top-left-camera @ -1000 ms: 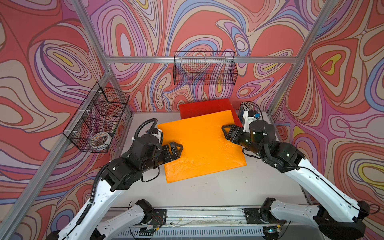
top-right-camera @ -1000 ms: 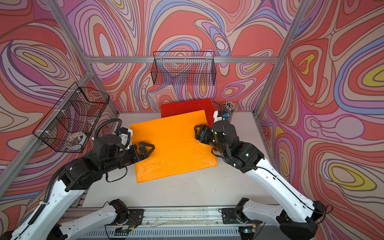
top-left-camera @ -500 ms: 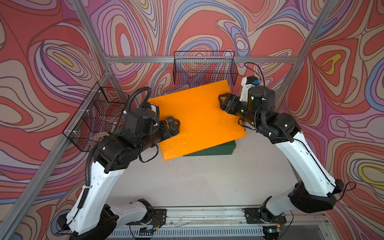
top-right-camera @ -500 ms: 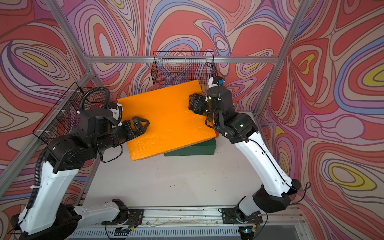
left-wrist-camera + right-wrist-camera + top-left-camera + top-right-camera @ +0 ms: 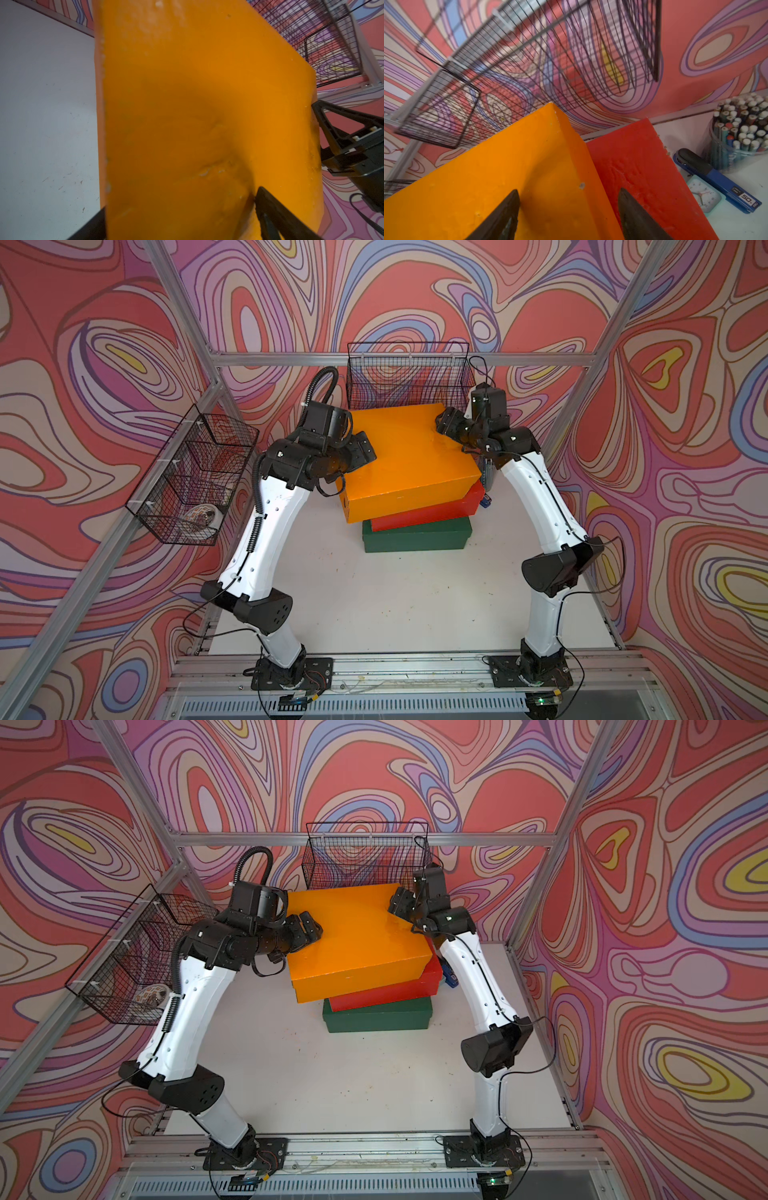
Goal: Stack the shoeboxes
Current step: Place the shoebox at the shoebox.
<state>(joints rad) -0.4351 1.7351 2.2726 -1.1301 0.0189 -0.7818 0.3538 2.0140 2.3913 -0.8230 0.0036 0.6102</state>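
Nearest, bare white table (image 5: 374,605). Farther back on it, a skewed stack of three: dark green shoebox (image 5: 415,537) at the bottom, red shoebox (image 5: 432,510) on that, orange shoebox (image 5: 407,456) on top, turned askew and overhanging at near left. At the orange lid's left edge, left claw (image 5: 365,448), clamped on the box, one finger (image 5: 270,207) pressed on the lid. At the far right corner, right claw (image 5: 444,423), jaws apart astride the edge; gripping or only touching, cannot tell. Beyond, far right: blue stapler (image 5: 716,180), small clock (image 5: 704,195), cup of pencils (image 5: 741,133). On the far wall, wire basket (image 5: 409,377).
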